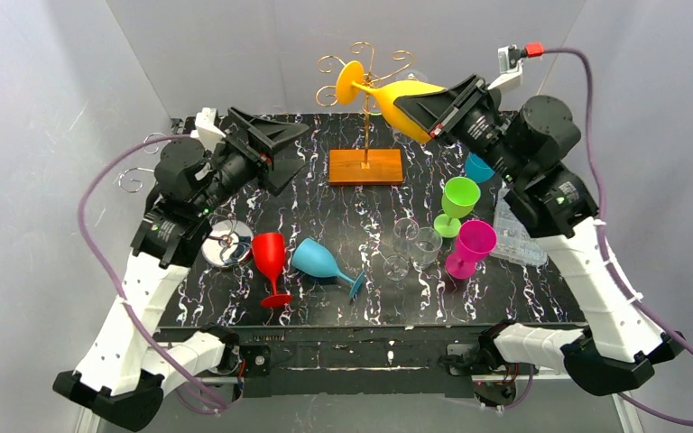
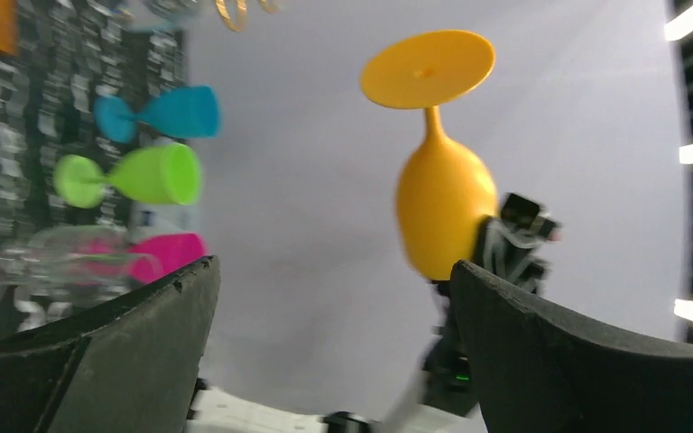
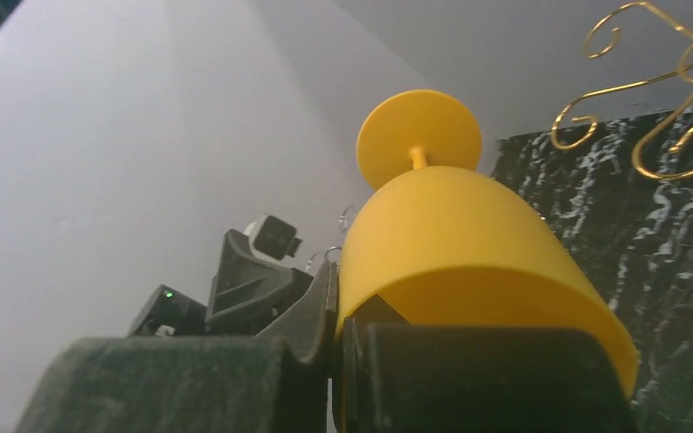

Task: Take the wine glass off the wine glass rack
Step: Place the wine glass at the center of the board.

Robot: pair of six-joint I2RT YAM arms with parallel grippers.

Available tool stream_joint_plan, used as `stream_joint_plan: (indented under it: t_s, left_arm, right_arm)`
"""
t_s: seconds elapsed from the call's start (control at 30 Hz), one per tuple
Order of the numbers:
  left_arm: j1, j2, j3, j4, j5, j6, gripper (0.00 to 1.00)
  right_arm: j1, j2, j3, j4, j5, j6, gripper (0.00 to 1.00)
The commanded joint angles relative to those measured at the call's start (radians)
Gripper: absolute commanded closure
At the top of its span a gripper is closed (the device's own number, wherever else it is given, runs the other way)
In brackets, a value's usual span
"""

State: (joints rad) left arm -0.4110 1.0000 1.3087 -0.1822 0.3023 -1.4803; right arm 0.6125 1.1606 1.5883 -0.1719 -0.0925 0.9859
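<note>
The yellow wine glass (image 1: 403, 101) hangs in the air, tipped sideways with its round foot pointing left. My right gripper (image 1: 436, 112) is shut on the bowl's rim, one finger inside and one outside (image 3: 337, 311). The foot sits close beside the gold wire wine glass rack (image 1: 366, 68) on its orange wooden base. In the right wrist view the glass (image 3: 460, 244) is apart from the rack's curled hooks (image 3: 651, 88). My left gripper (image 1: 287, 153) is open with nothing in it, left of the rack; its view shows the glass (image 2: 442, 212) beyond the wide jaws (image 2: 334, 311).
On the dark marbled table stand a green glass (image 1: 458, 198), a pink one (image 1: 471, 244), a teal one (image 1: 478, 167) and clear glasses (image 1: 415, 244). A red glass and a blue one lie on their sides. A silver disc (image 1: 227, 242) sits left, a clear tray (image 1: 516, 236) right.
</note>
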Motion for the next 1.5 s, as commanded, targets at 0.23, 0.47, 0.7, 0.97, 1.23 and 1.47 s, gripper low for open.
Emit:
stream_joint_plan:
  t_s: [0.23,0.47,0.7,0.97,1.23,1.47]
  left_arm:
    - [0.007,-0.062,0.186,-0.563,-0.243,0.588,0.02]
    - [0.006,-0.052,0.231,-0.619,-0.279,0.662,0.02]
    - [0.007,-0.042,0.251,-0.635,-0.267,0.695,0.02]
    - [0.007,-0.046,0.248,-0.663,-0.288,0.735,0.02]
    - [0.007,-0.028,0.264,-0.675,-0.288,0.756,0.02]
    - [0.007,-0.014,0.26,-0.674,-0.282,0.76,0.02]
  right_arm:
    - [0.05,0.23,0.274,-0.653,0.049,-0.324,0.99]
    - [0.242,0.391,0.359,-0.807,0.279,-0.394,0.99]
    - [0.309,0.534,0.362,-0.825,0.388,-0.439,0.99]
    - [0.352,0.696,0.387,-0.822,0.413,-0.466,0.99]
    - [0.355,0.752,0.303,-0.747,0.383,-0.466,0.99]
    - [0.357,0.781,0.269,-0.738,0.38,-0.47,0.94]
